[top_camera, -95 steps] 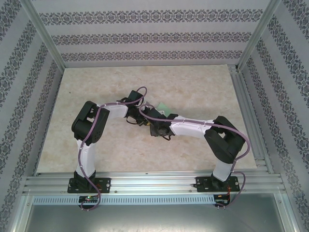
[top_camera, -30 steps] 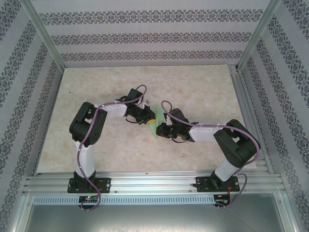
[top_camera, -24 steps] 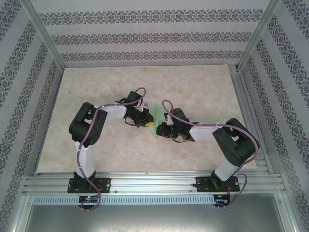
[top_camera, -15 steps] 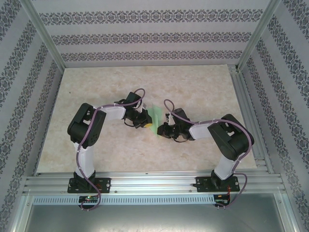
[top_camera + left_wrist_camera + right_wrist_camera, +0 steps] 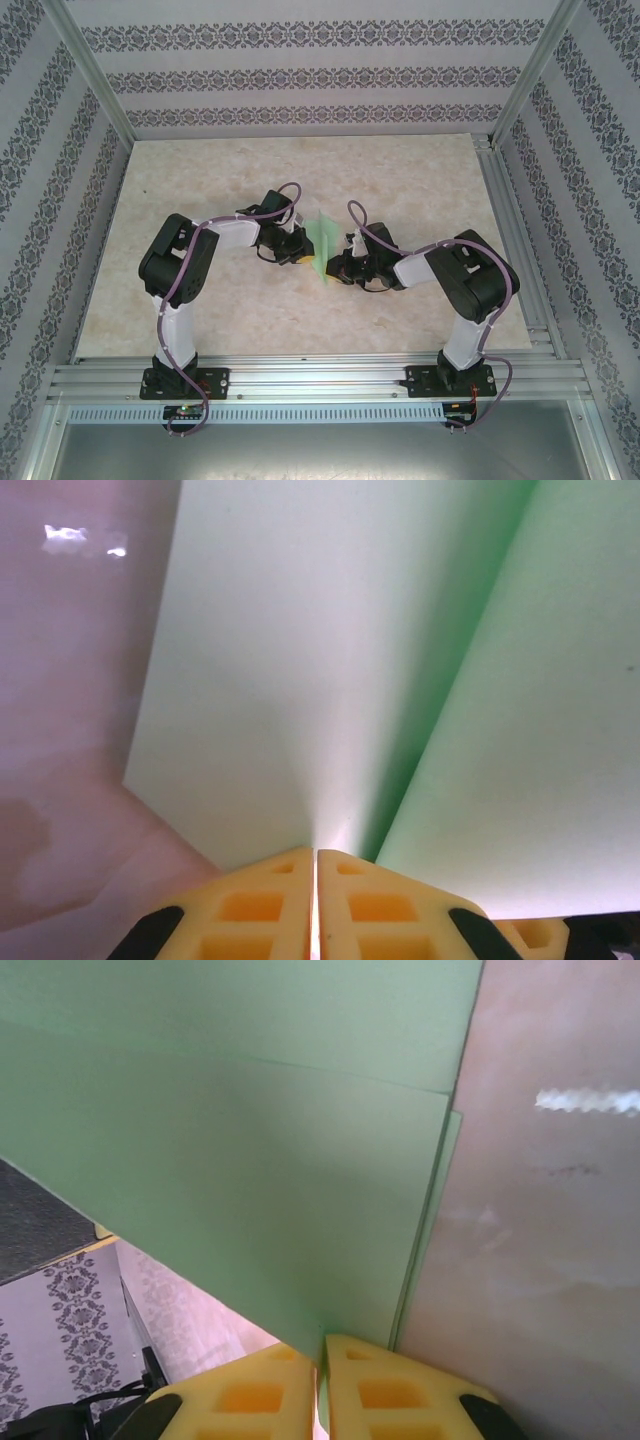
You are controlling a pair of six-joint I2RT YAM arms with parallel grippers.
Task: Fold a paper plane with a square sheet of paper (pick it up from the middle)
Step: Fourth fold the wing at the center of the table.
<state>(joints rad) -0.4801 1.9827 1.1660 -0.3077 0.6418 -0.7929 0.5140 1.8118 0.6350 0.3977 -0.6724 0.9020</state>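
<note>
The light-green sheet of paper (image 5: 322,245) is resting on the table between both arms, folded along a crease into two flaps. In the left wrist view the paper (image 5: 330,670) fans out from my left gripper (image 5: 316,855), whose yellow fingers (image 5: 255,905) are shut on its edge. In the right wrist view the paper (image 5: 250,1160) shows layered edges, and my right gripper (image 5: 322,1345) is shut on its lower edge. In the top view the left gripper (image 5: 303,252) and right gripper (image 5: 331,264) face each other across the paper.
The beige marbled tabletop (image 5: 300,170) lies under the arms, walled in by patterned panels and aluminium rails (image 5: 310,375). Both arms bend inward over the table's middle.
The right arm's elbow has swung in toward the middle and its wrist has shifted slightly. The paper has tilted more upright between the grippers. The left gripper stays shut on it, and the right gripper has closed on it.
</note>
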